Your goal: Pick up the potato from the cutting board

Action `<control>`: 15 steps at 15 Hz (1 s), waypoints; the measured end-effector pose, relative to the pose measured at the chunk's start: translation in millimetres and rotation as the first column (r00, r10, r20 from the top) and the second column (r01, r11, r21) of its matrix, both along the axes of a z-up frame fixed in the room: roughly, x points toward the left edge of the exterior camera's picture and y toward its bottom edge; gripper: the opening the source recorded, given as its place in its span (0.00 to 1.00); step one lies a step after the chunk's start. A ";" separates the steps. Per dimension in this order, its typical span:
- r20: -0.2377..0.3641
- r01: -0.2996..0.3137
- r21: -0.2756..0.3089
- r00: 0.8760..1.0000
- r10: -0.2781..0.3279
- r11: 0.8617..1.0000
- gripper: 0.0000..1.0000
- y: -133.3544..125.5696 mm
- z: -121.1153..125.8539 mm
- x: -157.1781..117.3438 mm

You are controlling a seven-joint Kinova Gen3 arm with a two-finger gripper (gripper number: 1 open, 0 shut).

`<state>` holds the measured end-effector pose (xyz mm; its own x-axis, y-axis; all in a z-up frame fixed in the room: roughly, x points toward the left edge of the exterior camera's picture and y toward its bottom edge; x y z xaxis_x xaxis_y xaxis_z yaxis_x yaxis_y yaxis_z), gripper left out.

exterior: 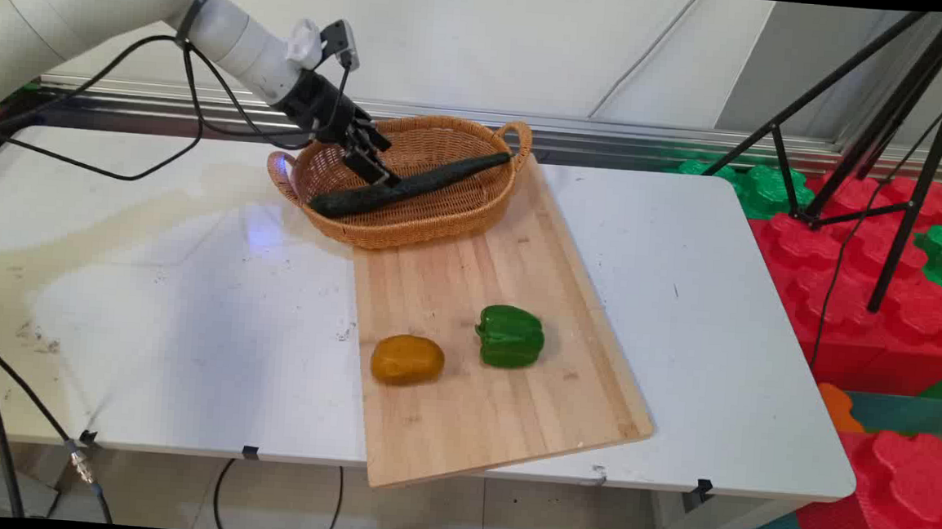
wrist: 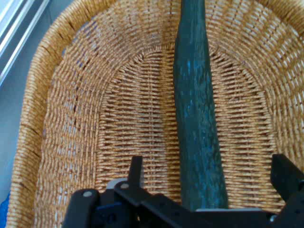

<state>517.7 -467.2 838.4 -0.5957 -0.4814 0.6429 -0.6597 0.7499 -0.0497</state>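
The gripper (exterior: 372,167) stands over the near-left part of the basket (exterior: 441,214), fingers spread, one finger (wrist: 136,172) on each side of the cucumber (exterior: 410,185). In the hand view the cucumber (wrist: 197,123) runs straight away from the hand, between the open fingers but slightly nearer the left one than the right; no contact of either finger with it is visible, and whether the linkage touches its near end cannot be told. The cucumber's long axis crosses the basket (wrist: 66,118) lengthwise, from the near-left side up toward the far-right handle, with only the far end propped on the rim and the near end down inside the basket. The basket sits on the far end of a wooden board (exterior: 512,398), which lies askew on the white table (exterior: 721,312) with its near corner overhanging the table's front edge. On the near half of the board, well apart from the hand, lie a potato (exterior: 407,359) and a green pepper (exterior: 510,336), close beside each other but not touching. Right of the table stand a black tripod (exterior: 894,159) and large red and green foam blocks (exterior: 871,273); a pale wall closes the room behind.
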 end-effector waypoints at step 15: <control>-0.138 -0.077 0.020 0.987 0.079 0.997 1.00 68.8 93.7 6.4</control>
<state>524.1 -398.4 932.1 -0.4618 -0.5327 0.7092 -0.7158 0.6960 0.0567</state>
